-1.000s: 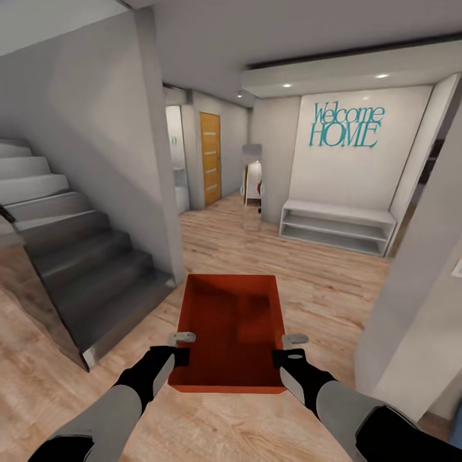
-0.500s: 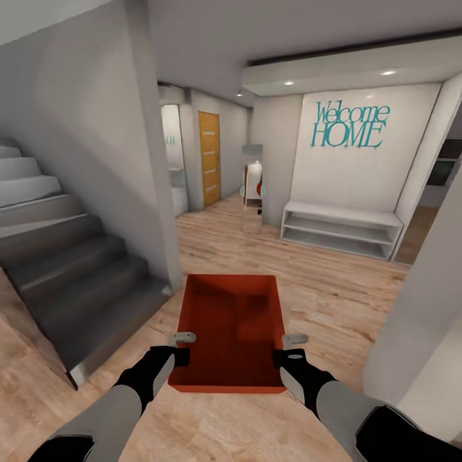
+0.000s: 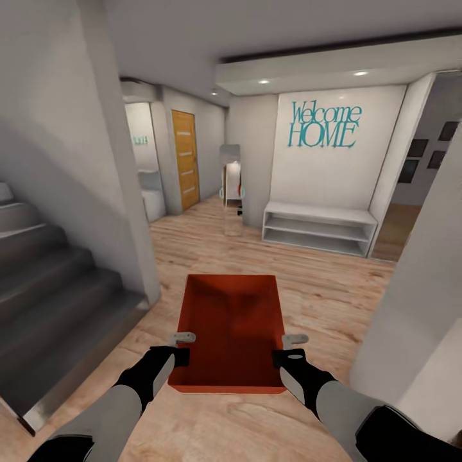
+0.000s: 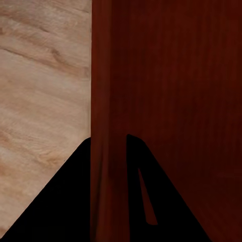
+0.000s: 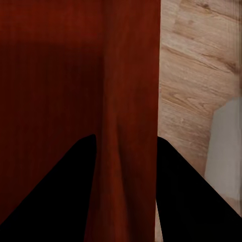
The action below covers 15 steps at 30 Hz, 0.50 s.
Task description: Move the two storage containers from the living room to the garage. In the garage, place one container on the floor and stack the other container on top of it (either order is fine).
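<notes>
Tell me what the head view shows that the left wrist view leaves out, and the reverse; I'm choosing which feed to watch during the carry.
Head view alone: both claws, left claw and right claw, each on a side wall of the storage container, plus the stairs, the orange door, the white bench and the "Welcome HOME" lettering.

Left wrist view alone: a close look at the left claw's dark fingers straddling the container's wall.

Both: the red container and the wood-plank flooring.
</notes>
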### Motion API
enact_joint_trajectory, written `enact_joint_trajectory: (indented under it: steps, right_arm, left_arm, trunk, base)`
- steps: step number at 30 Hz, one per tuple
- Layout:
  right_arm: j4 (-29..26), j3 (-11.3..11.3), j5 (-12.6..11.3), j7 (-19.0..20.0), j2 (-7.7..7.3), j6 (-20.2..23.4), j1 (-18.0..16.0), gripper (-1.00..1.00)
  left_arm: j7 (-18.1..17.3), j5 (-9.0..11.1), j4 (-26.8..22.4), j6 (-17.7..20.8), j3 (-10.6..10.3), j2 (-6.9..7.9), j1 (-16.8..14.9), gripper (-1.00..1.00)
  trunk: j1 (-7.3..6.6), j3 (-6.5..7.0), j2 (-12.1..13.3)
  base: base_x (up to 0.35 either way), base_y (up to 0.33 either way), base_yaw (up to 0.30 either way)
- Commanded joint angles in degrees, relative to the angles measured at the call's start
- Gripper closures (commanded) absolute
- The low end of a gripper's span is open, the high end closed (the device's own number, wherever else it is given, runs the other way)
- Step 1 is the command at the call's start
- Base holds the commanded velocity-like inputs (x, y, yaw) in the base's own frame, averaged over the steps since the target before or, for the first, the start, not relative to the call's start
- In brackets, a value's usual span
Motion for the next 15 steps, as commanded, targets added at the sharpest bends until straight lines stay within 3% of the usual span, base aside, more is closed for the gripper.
enact_joint_trajectory:
  steps: [1, 15]
  right_arm:
    - [-0.59, -0.89, 0.42, -0.33, 0.00, 0.47, -0.07, 1.00]
    - [-0.59, -0.89, 0.42, -0.34, -0.01, 0.39, -0.07, 1.00]
  left_arm:
    - [0.50, 0.15, -0.01, 0.35, 0.07, -0.01, 0.00, 1.00]
    - [0.50, 0.21, 0.05, 0.34, 0.11, -0.01, 0.00, 1.00]
  trunk:
    - [0.07, -0.13, -0.13]
    - [0.07, -0.13, -0.13]
  base:
    - [0.322, 0.000, -0.059]
    - [0.322, 0.000, -0.004]
